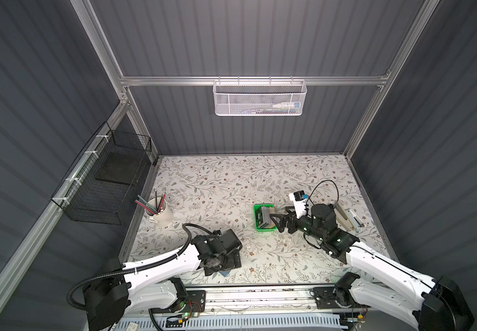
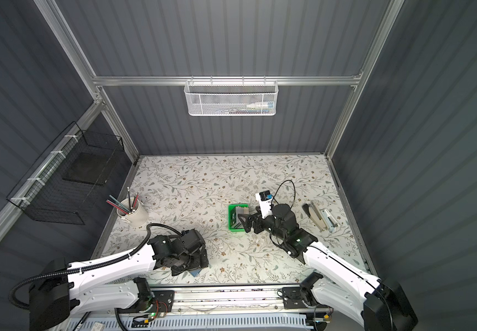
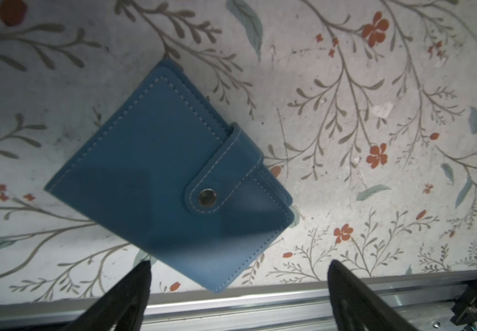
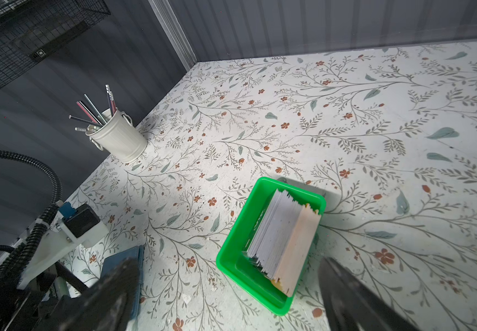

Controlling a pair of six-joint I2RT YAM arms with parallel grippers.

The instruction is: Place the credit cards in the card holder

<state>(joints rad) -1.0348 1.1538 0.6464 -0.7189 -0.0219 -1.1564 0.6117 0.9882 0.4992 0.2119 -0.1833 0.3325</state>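
Observation:
The card holder (image 3: 168,177), a blue wallet, lies flat and closed by its snap tab near the table's front edge. My left gripper (image 3: 238,269) hovers over it, open, its fingertips either side of the wallet's near corner, holding nothing. In both top views the left arm hides all of the wallet but a blue corner (image 1: 225,274) (image 2: 195,272). The credit cards (image 4: 283,240) (image 1: 266,217) stand on edge as a grey, white and tan stack in a green tray (image 4: 231,258). My right gripper (image 4: 228,262) (image 1: 277,222) is open and empty just beside the tray.
A white pencil cup (image 1: 159,213) stands at the table's left edge. A stapler and some office tools (image 1: 349,219) lie at the right. A black wire basket (image 1: 102,183) hangs on the left wall, a white mesh basket (image 1: 260,97) on the back rail. An aluminium rail (image 3: 260,306) borders the front.

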